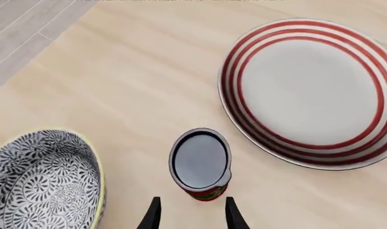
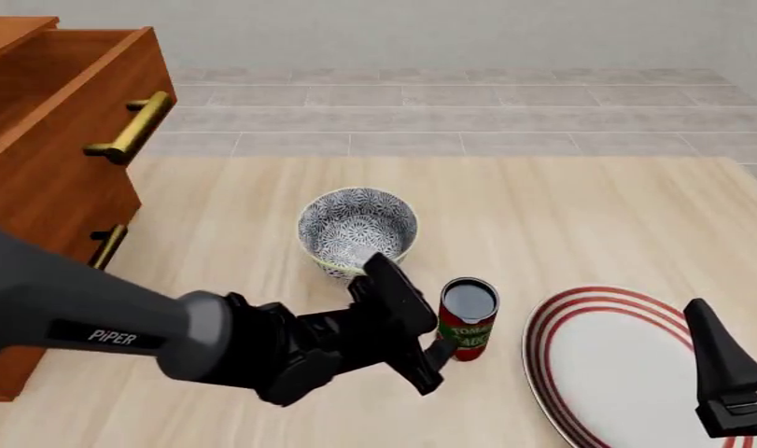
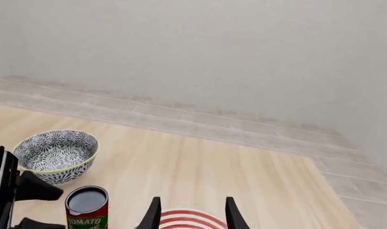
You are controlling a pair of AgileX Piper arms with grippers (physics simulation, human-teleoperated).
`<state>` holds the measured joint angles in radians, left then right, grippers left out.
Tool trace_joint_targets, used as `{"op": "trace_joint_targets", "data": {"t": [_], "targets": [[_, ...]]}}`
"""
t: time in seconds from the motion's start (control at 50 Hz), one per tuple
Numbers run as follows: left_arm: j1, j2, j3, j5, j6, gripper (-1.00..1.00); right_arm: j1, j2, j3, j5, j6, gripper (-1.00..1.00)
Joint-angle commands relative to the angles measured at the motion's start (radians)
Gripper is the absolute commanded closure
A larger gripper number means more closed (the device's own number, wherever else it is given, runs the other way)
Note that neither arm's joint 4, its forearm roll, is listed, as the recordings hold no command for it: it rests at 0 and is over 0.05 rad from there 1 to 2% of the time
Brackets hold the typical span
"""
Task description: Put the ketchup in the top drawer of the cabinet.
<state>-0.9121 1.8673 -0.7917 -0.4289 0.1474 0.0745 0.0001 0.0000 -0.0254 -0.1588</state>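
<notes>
ketchup (image 2: 468, 319) stands upright on the table (image 2: 578, 215), between the bowl (image 2: 357, 230) and the striped plate (image 2: 627, 364), close to both but touching neither. Not gripped yet.

left gripper (image 2: 438, 359) is right at the can, fingers apart, one tip either side of its lower body in the left wrist view. No contact that I can confirm. Aim looks low on the can, approach slanted rather than square.

Risks as I judge them:
- closing from this angle on a narrow upright tin: one finger lands first, can tips or skids toward the plate rim.
- low grip, so the can could pivot in the pads on lift.
- the bowl is just beside the can on the arm's side; the wrist could clip it on the swing out.
- the top drawer (image 2: 67, 131) is open, on the far side of the bowl from the can, high up on the cabinet (image 2: 30, 280). The carry must clear the drawer front and brass handle (image 2: 135, 128); too low a lift hits the front.

right gripper (image 3: 190, 212) hangs over the plate, fingers apart, holding nothing, clear of the can. Fine if it parks there.
</notes>
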Motion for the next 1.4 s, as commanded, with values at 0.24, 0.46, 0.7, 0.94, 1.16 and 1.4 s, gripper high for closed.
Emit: {"op": "trace_joint_targets", "data": {"t": [0.24, 0.46, 0.7, 0.94, 1.16, 1.4], "targets": [[-0.032, 0.053, -0.04, -0.021, 0.009, -1.0, 0.012, 0.0, 0.0, -0.007, -0.024, -1.0], [-0.034, 0.087, -0.055, -0.044, 0.026, -1.0, 0.012, 0.0, 0.0, -0.008, -0.025, -1.0], [-0.01, 0.092, -0.083, -0.03, 0.05, -1.0, 0.018, 0.0, 0.0, -0.002, -0.027, -1.0], [0.003, 0.108, -0.114, -0.023, 0.047, -1.0, 0.023, 0.0, 0.0, 0.003, -0.017, -1.0], [-0.033, 0.094, -0.159, 0.03, 0.026, -1.0, 0.021, 0.0, 0.0, 0.008, -0.013, -1.0], [-0.037, 0.119, -0.201, 0.052, 0.018, -1.0, 0.026, 0.0, 0.0, 0.007, -0.015, -1.0]]}}
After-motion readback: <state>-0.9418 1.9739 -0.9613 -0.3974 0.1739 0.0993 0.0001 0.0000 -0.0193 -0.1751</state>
